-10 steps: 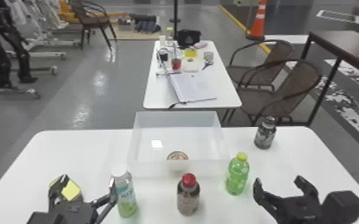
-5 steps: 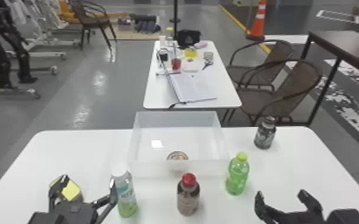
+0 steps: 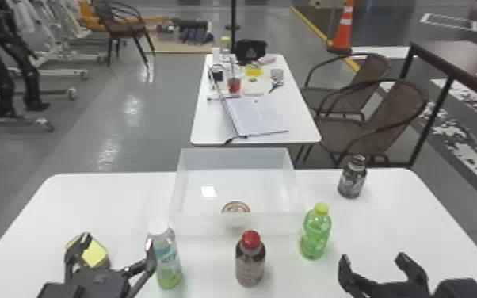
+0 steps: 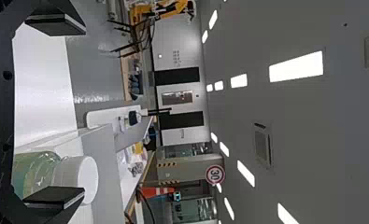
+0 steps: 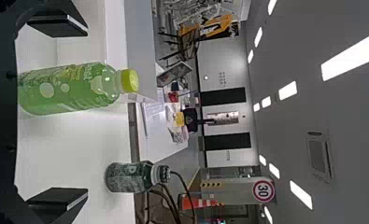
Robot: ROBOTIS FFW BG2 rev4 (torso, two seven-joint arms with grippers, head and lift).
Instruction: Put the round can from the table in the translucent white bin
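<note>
Left tool (image 3: 117,247) and right tool (image 3: 372,259) both stand wide open over the near part of the tabletop (image 3: 91,202), gripping nothing. The round can (image 3: 236,207) lies inside the translucent white bin (image 3: 200,226), close to its near wall.

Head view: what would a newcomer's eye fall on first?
Probably the translucent white plastic bin on the white table, with a round brown-topped can inside, by the near wall. Then the red-capped dark bottle in front of the bin, and the yellow-capped green bottle near its right front corner.
</note>
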